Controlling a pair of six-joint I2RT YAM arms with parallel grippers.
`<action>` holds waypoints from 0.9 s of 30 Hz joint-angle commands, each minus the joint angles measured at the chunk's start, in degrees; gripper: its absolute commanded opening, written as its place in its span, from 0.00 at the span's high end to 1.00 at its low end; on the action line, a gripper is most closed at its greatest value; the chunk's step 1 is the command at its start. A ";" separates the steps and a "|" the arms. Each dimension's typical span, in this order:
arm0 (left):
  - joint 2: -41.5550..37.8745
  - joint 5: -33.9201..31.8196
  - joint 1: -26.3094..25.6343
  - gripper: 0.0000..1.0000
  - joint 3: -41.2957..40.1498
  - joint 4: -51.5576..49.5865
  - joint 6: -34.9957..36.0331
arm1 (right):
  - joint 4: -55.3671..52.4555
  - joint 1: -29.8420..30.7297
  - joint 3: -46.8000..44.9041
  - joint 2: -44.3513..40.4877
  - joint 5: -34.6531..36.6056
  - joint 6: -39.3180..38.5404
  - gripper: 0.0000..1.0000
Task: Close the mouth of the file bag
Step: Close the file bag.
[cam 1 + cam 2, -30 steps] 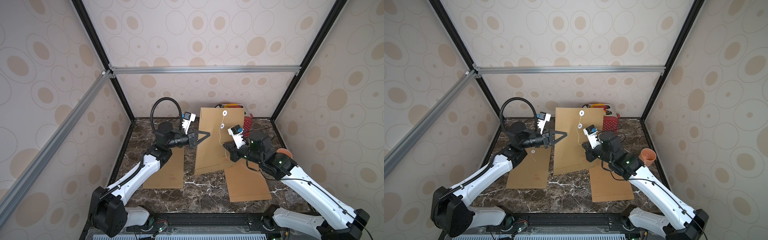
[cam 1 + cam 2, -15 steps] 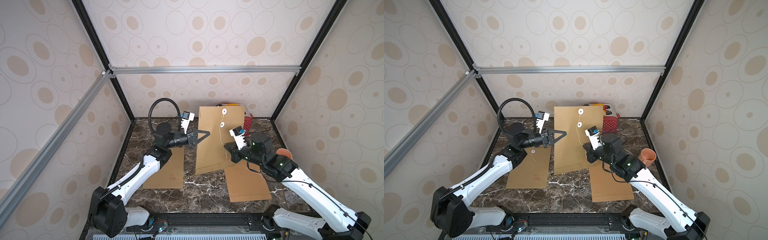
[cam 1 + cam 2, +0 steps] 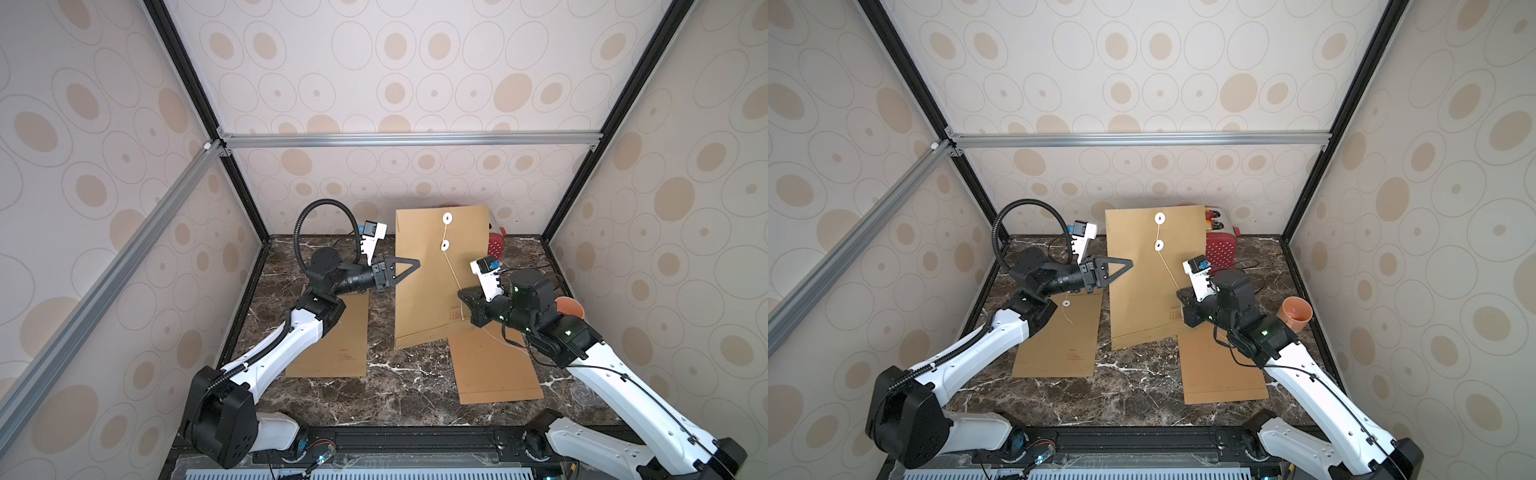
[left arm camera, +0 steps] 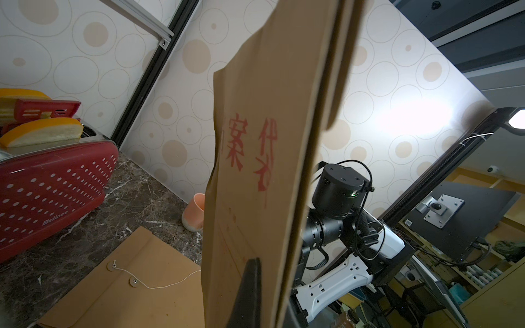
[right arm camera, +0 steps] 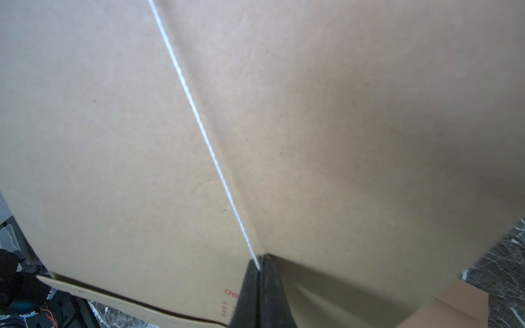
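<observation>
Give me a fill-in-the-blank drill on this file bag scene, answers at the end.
The right claw is shut on the white ____ of the upright file bag. The left claw grips that bag's side edge, its jaws ____. Besides it, ____ more file bags lie flat on the marble table. The red appliance behind, holding bread slices, is a ____.
Missing: string; shut; two; toaster.

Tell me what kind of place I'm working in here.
Probably a lab test booth: patterned wall panels on a metal frame box in a marble table, staged with a toaster and a cup.
</observation>
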 commanded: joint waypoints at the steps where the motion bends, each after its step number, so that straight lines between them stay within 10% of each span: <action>1: -0.13 1.16 0.28 1.00 0.52 4.82 -1.58 | -0.24 -0.57 -0.35 -0.66 -1.28 0.14 1.00; 27: -1.38 2.86 0.28 1.00 1.94 -0.58 2.15 | -12.27 -13.59 15.09 6.54 -9.34 -7.66 1.00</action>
